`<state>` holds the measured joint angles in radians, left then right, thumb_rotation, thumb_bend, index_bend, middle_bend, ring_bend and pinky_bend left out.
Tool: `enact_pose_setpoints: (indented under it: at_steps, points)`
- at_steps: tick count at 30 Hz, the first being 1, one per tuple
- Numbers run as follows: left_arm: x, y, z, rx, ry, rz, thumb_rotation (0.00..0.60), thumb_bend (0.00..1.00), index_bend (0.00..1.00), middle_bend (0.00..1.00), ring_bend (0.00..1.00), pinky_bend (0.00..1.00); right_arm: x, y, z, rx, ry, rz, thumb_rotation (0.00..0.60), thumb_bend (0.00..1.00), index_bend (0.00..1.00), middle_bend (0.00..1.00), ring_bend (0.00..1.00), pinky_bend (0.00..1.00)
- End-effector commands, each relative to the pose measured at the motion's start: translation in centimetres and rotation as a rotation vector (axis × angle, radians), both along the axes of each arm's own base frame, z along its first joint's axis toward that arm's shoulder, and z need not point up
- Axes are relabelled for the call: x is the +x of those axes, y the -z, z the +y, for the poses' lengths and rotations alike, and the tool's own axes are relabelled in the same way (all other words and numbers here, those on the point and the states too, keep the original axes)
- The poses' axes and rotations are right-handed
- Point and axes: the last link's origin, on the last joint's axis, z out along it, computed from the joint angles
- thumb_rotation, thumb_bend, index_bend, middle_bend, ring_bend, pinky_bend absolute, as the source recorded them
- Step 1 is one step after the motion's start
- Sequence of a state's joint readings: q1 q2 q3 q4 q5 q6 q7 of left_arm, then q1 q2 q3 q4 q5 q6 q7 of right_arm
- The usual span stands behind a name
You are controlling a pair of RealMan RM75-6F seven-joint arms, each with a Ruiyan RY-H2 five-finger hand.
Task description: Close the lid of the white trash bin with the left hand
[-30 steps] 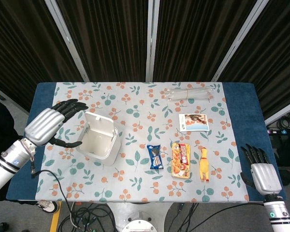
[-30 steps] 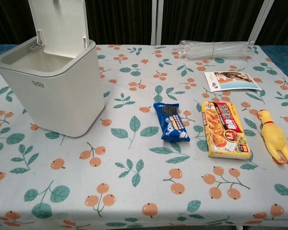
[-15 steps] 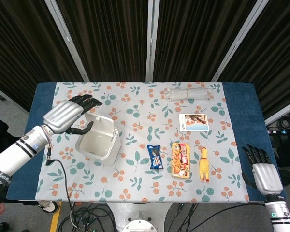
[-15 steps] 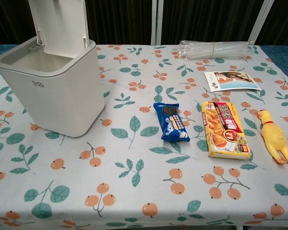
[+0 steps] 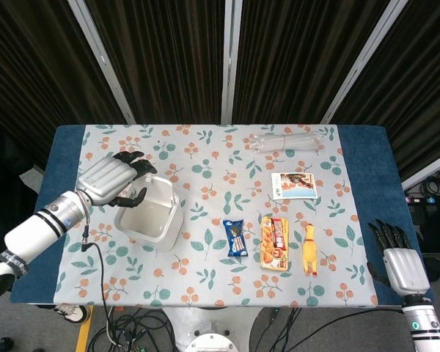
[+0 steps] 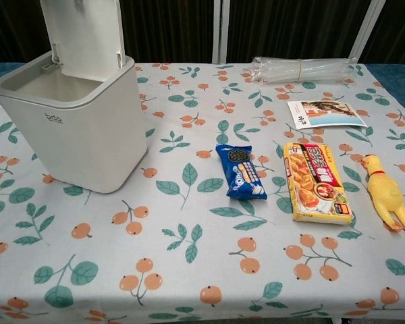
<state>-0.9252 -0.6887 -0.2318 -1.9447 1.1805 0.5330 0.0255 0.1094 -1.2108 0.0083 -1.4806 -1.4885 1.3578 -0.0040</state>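
Observation:
The white trash bin [image 5: 152, 218] stands on the left part of the table, and its lid [image 5: 161, 192] is still raised. In the chest view the bin [image 6: 77, 125] fills the left side, with the lid [image 6: 84, 34] standing upright at its back edge. My left hand [image 5: 114, 180] is at the lid's outer top edge, fingers apart and slightly curled, holding nothing. Whether the fingertips touch the lid I cannot tell. My right hand [image 5: 397, 265] hangs with spread fingers off the table's front right corner. Neither hand shows in the chest view.
To the right of the bin lie a blue cookie packet [image 5: 236, 237], an orange snack box [image 5: 276, 243] and a yellow rubber chicken [image 5: 308, 249]. A picture card [image 5: 293, 185] and a clear plastic bundle [image 5: 287, 141] lie farther back. Cables hang below the table's front edge.
My left hand has moved right from beside the bin to the lid's outer top edge. The lid stays raised. The right hand has not moved.

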Motion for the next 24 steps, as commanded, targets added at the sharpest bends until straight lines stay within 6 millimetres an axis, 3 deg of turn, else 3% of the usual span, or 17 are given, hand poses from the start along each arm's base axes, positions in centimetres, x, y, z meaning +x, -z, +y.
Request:
enact_pose_setpoints:
  at_steps: [1,24]
  points:
    - [0.1,0.2,-0.4,-0.018,-0.008,0.038,0.146,0.55,0.20,0.16,0.04,0.14,-0.1,0.0,0.0,0.002,0.002,-0.001,0.600,0.27,0.00,0.00,0.00,0.00]
    - [-0.2,-0.3,-2.8,-0.015,-0.050,0.056,0.149,0.57,0.26,0.28,0.04,0.15,-0.1,0.4,0.0,0.014,0.004,0.001,0.600,0.27,0.00,0.00,0.00,0.00]
